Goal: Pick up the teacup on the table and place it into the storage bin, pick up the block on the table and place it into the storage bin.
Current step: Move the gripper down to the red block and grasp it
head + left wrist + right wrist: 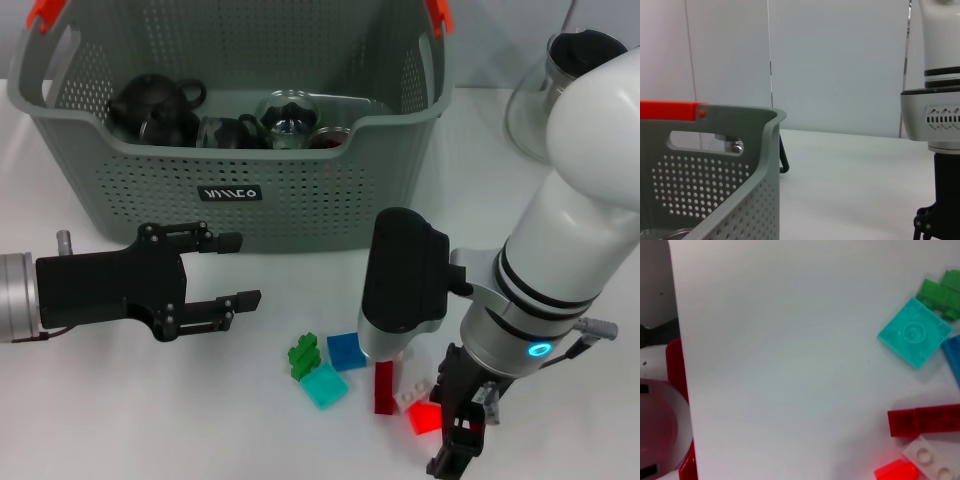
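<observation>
I see the storage bin [240,150] filling the upper left, its black label [230,193] unreadable. Seven blocks lie lower centre: green [303,356], teal [324,385], blue [346,350], dark red [385,387], two white [413,392], bright red [425,416]. My left gripper [232,270] hangs open at left; the right gripper [462,440], over the bright red block, I cannot tell.

Head overlooks all; right wrist shares blocks [914,332].

Looked like a lab test cell: bare white worktop [150,400], plain pale wall panels [840,65], toy blocks [345,370] laid out as props.
</observation>
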You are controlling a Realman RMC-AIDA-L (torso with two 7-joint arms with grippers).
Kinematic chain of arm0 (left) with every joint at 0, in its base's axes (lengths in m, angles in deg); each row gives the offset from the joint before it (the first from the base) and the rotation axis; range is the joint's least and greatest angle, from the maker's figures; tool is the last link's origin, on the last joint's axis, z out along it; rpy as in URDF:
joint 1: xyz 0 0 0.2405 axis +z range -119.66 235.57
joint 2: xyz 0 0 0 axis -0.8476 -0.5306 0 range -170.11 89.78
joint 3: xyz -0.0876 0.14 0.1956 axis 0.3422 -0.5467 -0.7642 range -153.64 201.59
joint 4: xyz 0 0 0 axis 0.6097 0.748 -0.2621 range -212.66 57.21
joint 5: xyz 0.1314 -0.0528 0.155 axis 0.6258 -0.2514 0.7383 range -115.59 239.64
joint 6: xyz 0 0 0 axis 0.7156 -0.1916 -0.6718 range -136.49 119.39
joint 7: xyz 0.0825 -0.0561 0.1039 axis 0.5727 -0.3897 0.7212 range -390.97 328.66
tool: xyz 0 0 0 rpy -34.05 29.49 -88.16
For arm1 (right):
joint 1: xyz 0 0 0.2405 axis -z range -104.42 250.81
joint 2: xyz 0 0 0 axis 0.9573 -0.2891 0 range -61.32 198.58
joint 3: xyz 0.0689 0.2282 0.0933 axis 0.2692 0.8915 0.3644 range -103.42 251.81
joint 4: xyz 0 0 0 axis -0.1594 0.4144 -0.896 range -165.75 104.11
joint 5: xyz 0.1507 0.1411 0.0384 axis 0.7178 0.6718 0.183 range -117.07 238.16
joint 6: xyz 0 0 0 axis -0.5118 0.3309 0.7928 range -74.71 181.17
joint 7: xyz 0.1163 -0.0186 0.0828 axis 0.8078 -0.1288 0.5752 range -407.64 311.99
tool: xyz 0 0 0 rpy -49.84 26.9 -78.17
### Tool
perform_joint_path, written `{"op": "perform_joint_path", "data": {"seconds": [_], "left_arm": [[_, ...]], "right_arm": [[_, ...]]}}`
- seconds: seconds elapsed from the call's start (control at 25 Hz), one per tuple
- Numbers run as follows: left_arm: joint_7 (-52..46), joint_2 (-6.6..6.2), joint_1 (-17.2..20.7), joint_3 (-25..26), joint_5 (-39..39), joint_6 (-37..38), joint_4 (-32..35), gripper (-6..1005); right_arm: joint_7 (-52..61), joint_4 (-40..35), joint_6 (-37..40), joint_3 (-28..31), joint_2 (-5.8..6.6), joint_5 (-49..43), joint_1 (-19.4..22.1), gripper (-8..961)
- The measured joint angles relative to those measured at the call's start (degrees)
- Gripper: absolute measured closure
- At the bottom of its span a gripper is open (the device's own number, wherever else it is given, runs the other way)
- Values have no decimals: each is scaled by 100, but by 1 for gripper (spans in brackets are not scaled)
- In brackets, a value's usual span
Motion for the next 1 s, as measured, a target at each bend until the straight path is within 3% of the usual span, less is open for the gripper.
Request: {"op": "perform_joint_path", "data": {"seconds": [0.76, 1.0], "left_arm": [[-1, 0, 30, -1, 0, 0, 0, 324], [2, 8, 40, -1, 0, 0, 0, 324]], "right_arm": [[73, -2, -200, -179, -9, 2, -8, 259], [123, -5, -192, -179, -2, -30, -8, 396]]}}
